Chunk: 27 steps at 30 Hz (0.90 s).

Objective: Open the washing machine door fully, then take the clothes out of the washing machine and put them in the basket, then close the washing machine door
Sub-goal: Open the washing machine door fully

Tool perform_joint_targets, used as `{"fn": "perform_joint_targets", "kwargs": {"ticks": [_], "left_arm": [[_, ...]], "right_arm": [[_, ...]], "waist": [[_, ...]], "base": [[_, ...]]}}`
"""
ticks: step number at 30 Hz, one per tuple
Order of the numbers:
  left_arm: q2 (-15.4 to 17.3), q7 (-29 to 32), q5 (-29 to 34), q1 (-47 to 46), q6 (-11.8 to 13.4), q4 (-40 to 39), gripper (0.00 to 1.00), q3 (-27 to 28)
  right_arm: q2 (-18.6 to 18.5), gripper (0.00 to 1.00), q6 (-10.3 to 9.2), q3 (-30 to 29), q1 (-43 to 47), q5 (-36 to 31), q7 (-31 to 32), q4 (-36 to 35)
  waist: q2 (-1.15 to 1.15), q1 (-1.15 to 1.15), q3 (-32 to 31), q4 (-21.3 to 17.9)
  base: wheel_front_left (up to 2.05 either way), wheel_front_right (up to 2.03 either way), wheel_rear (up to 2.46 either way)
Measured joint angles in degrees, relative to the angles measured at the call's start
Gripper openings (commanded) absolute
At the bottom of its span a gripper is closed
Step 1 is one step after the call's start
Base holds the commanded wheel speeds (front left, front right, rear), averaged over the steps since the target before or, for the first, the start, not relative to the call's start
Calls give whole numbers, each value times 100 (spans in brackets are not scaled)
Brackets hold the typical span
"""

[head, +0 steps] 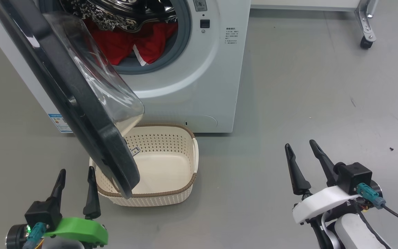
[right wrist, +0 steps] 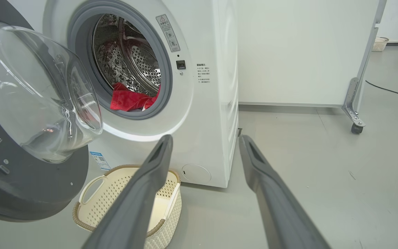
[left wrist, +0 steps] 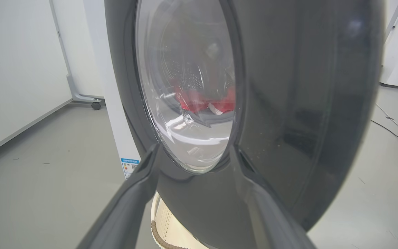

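Plainly, the washing machine door [head: 98, 138] stands only part open; it swings out from its hinge on the robot's left and its lower edge hangs above the left end of the basket [head: 195, 162]. Behind it the clothes [head: 116, 45] lie heaped at the bottom of the drum, red against the grey gasket of the washing machine [head: 199, 76]; none has reached the basket, which sits bare on the floor close against the machine's front. So the step in hand looks to be the first one, opening the door fully.

The left gripper [head: 77, 170] hovers low beside the door's outer face, near the bottom of the rim, fingers spread wide and holding nothing; whether a finger touches the rim I cannot tell. The right gripper [head: 299, 143] waits well apart over bare floor to the right, its fingers likewise spread and empty, pointing towards the machine's front.

The risks, as I judge them: the left gripper faces the outside of the door, so a push from there would swing it shut rather than wide; it must get round the edge first. The rim is glossy and curved, so a finger may slide off. With the door left half open it shades part of the basket; a garment dropped there could catch on the glass bowl or land on the floor. A low sweep by either arm might also shove the light basket away.
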Motion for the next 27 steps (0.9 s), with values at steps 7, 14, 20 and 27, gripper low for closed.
{"fn": "perform_joint_targets", "kwargs": {"ticks": [7,14,20,27], "left_arm": [[-5,0,34,2,-42,2,100,-2],[-14,0,42,6,-44,5,100,27],[-23,0,42,8,-48,7,100,36],[-25,0,43,9,-49,8,100,47]], "right_arm": [[30,100,53,-33,56,-82,0,0],[54,100,101,-96,149,-193,0,-3],[88,100,151,-138,155,-207,0,-3],[141,100,163,-193,184,-252,0,-2]], "waist": [[0,0,-17,12],[0,0,-31,18],[0,0,-43,13],[0,0,-47,17]], "base": [[0,0,0],[0,0,0],[0,0,0],[0,0,0]]}}
